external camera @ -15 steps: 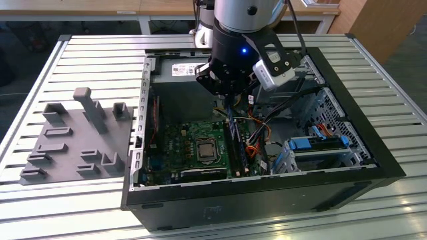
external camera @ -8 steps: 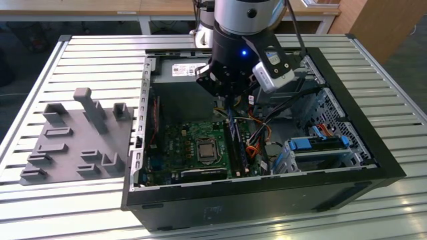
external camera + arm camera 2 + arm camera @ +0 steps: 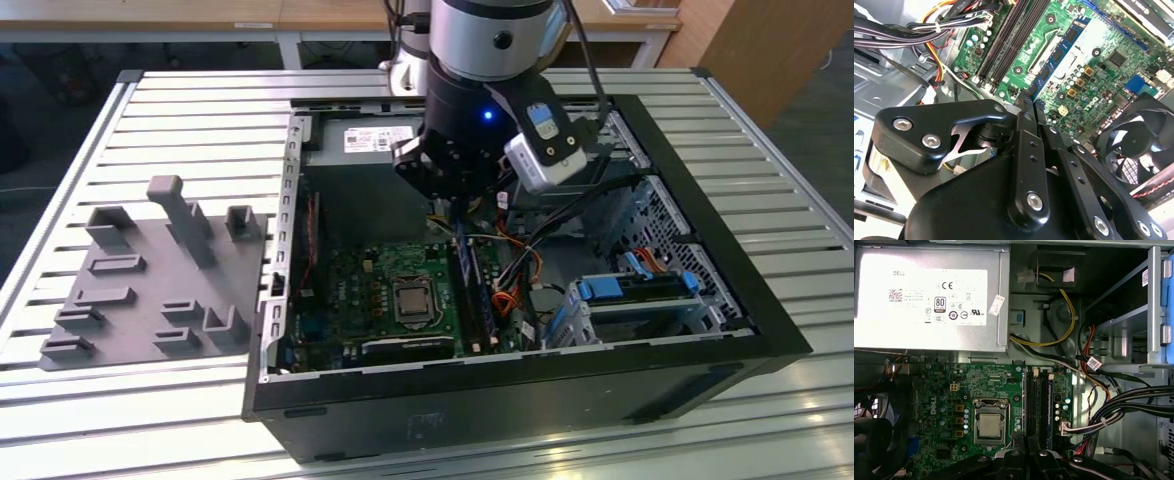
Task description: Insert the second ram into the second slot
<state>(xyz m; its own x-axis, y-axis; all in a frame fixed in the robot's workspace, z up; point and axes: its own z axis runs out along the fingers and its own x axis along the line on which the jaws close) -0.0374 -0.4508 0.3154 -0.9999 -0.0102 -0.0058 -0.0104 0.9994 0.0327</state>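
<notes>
One second ram (image 3: 1061,52) | in the air above motherboard (image 3: 1114,85) | held in gripper (image 3: 1029,102), fingers (image 3: 1026,150) closed on its end

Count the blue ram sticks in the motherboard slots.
None seen: the blue ram stick by the pincer is held above the motherboard, not in a slot. Another may be hidden behind it.

arm (image 3: 487,35): silver tube | wrist (image 3: 461,120): black, blue light | claw (image 3: 1027,103): black links, silver screws
</notes>
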